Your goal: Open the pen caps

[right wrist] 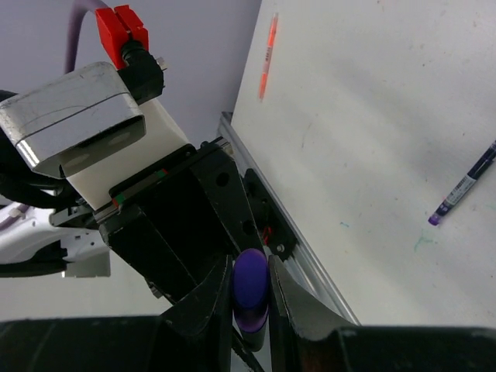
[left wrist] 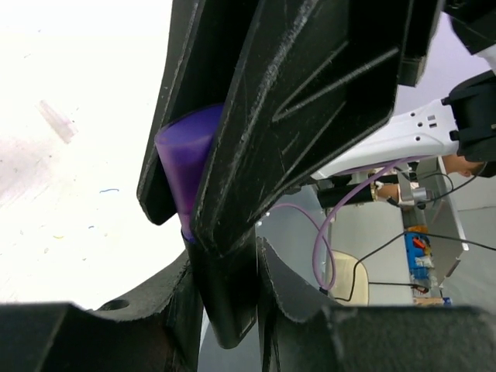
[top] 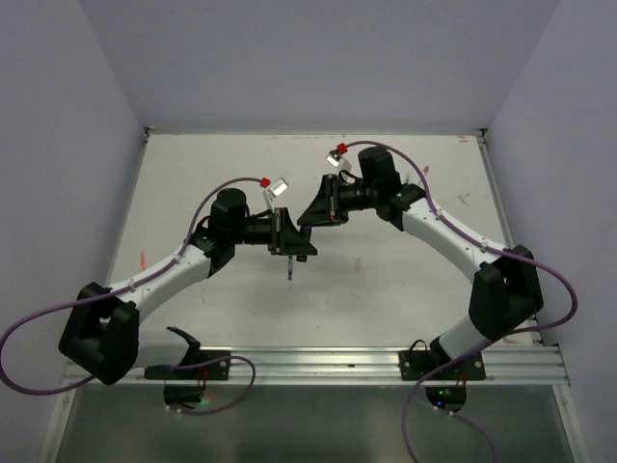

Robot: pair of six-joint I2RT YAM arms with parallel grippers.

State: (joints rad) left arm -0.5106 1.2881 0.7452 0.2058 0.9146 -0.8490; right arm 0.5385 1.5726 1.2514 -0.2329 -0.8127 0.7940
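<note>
Clamped between the fingers of the right gripper (right wrist: 250, 267): the purple end of a thick black-barrelled marker. Lying on the white table (top: 405, 280), at six o'clock from the left gripper (top: 292, 243): a thin dark-barrelled pen (top: 290, 267), purple tip bared. Left fingers narrowly apart, the marker's black barrel between them. Grippers nose to nose mid-table, right at one o'clock of left.
</note>
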